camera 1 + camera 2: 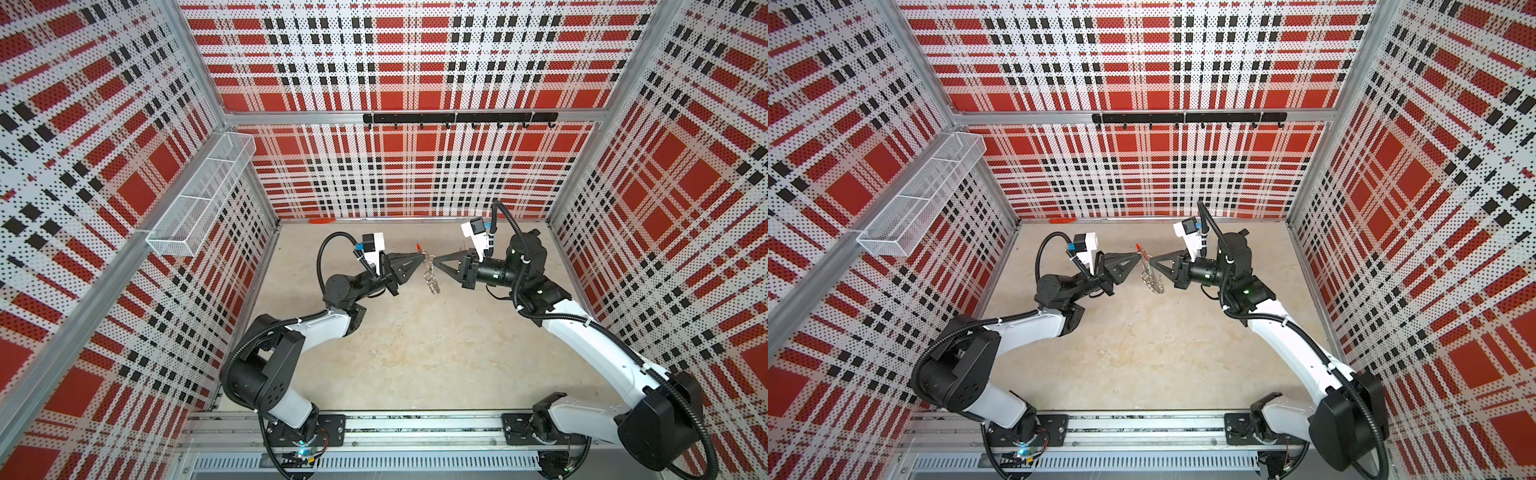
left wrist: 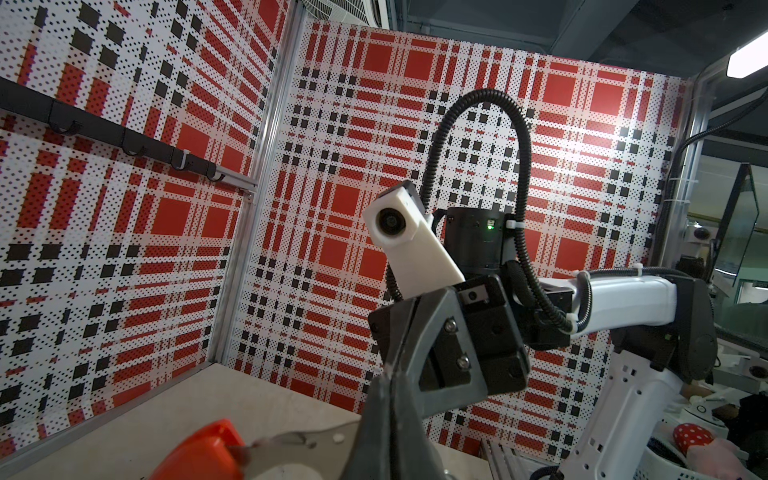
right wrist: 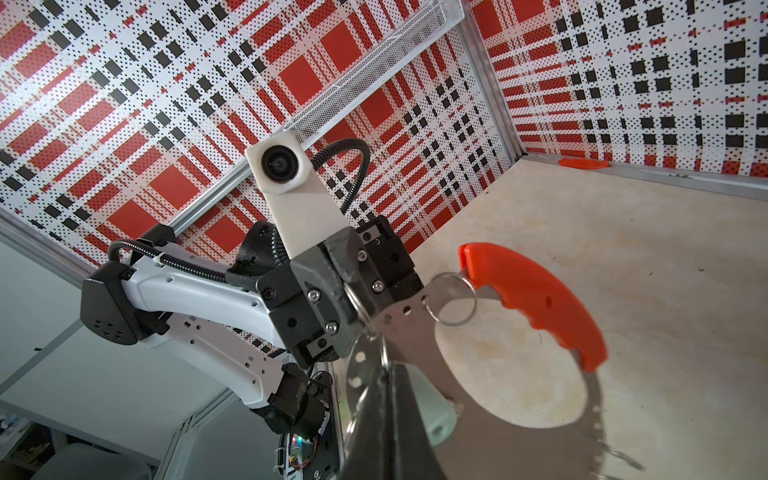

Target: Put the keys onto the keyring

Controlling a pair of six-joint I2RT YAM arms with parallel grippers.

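Right wrist view: above the far middle of the beige worktop (image 3: 623,249), the left tool (image 3: 359,322) clamps the large thin metal keyring hoop (image 3: 401,318) with red plastic section (image 3: 536,299); the right tool (image 3: 390,378), closed, appears to pinch the pale teal oval key tag (image 3: 436,415) beside its rim. Threading is in hand; next, the tag likely needs steering onto a small wire loop (image 3: 474,301).

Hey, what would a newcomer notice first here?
The red, black and white plaid walls all round the booth. At centre, above the beige table, the left gripper and right gripper meet tip to tip, a keyring with a bright red handle hanging between them. The right one pinches a teal key tag.
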